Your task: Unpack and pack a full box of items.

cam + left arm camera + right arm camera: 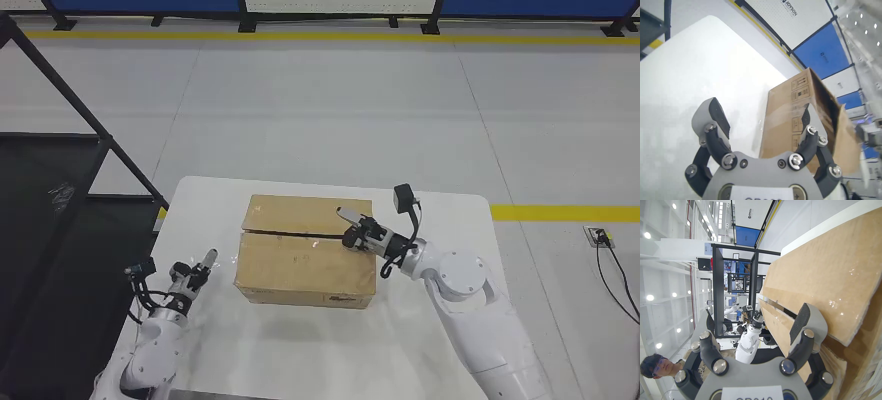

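The right gripper, jaws spread, is hovering just above the box flap, which looks stiff, is likely light, and is best pinched edgewise.

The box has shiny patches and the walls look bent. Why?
Left wrist view: clear tape across the box side catches the light as a pale band, and the wide lens bows the wall frames. Right wrist view: small glints on the top flap.

Printed handling symbols, upward arrows topmost, run down one end of the cardboard box. A white label on the left hand and a second white label on the right hand show only cut-off characters. Behind, a white panel and a blue panel carry a company logo.
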`<state>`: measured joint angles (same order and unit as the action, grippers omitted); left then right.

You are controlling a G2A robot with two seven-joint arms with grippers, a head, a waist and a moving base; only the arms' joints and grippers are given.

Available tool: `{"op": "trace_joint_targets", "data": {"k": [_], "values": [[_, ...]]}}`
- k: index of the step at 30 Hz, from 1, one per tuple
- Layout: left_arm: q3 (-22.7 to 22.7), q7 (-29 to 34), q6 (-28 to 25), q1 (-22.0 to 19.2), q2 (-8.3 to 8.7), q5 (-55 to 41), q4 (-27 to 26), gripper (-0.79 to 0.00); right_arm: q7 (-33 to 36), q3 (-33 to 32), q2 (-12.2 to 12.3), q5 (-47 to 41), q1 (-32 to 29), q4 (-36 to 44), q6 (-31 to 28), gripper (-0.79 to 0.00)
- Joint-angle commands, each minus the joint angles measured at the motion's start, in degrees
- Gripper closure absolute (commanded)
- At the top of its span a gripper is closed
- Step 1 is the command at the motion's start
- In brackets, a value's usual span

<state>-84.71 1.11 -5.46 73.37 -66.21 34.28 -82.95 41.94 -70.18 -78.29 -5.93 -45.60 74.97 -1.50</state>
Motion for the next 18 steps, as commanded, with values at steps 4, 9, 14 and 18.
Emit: {"op": "trace_joint_targets", "data": {"k": [4, 9, 14, 18], "values": [[2.6, -4.6, -2.3, -1.9, -0.21, 8.9, 4.2, -0.785, 0.2, 0.1, 0.1, -0.6, 0.1, -0.4, 0.0, -0.785], [4.5, -7.5, -2.9, -3.4, -0.31, 16.5, 7.0, -0.785, 0.2, 0.6, 0.1, -1.0, 0.5, -0.8, -0.1, -0.785], [7.0, -10.2, -2.7, -5.4, -0.71, 21.8, 9.8, -0.785, 0.2, 1.0, 0.1, -1.1, 0.9, -1.2, -0.1, -0.785], [8.6, -11.9, -1.9, -6.5, -0.92, 26.6, 11.6, -0.785, 0.2, 1.3, 0.2, -1.2, 1.2, -1.4, 0.1, -0.785]]}}
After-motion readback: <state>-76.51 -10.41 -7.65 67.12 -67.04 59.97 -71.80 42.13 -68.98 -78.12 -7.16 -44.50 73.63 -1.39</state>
